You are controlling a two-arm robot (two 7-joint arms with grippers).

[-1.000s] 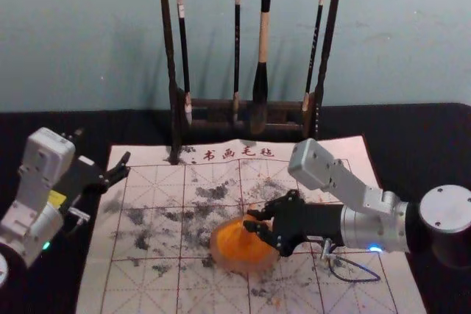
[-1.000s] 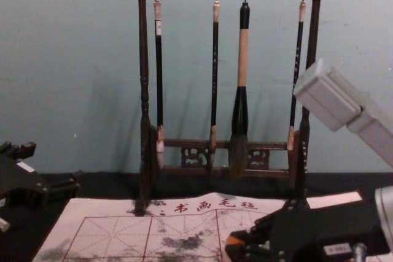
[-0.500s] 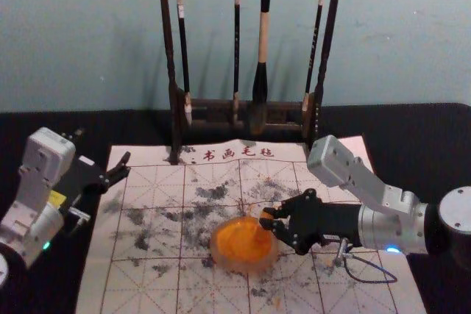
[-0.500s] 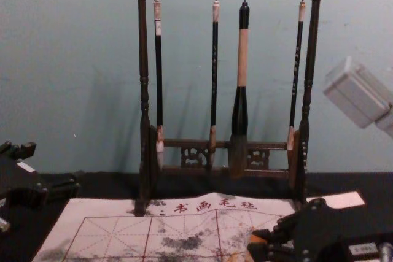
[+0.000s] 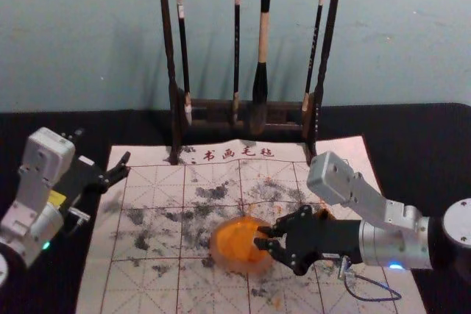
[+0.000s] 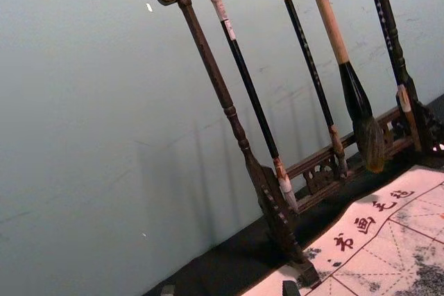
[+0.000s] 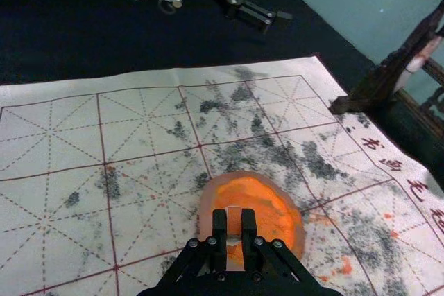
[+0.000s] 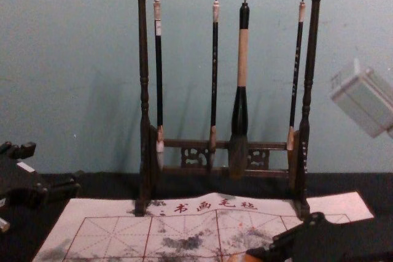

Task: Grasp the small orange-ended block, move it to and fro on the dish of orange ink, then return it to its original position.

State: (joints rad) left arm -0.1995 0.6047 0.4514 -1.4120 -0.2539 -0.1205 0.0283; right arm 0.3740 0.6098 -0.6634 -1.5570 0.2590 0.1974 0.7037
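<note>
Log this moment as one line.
right gripper: holding block; place: at orange ink dish; left gripper: open, idle by mat's left edge

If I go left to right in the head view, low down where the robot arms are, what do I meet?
The green light on the left arm → the left gripper → the dish of orange ink → the right gripper, reaching over the dish's right side → the blue light on the right arm.

Bright orange ink (image 5: pixel 232 244) coloured the dish (image 5: pixel 221 262) at the head view's lower centre. Red grid lines and grey-black blotches patterned the whitish felt (image 5: pixel 129 295). The block (image 7: pixel 234 221) was dull orange, the upper wall (image 5: pixel 81 34) blue-green.
</note>
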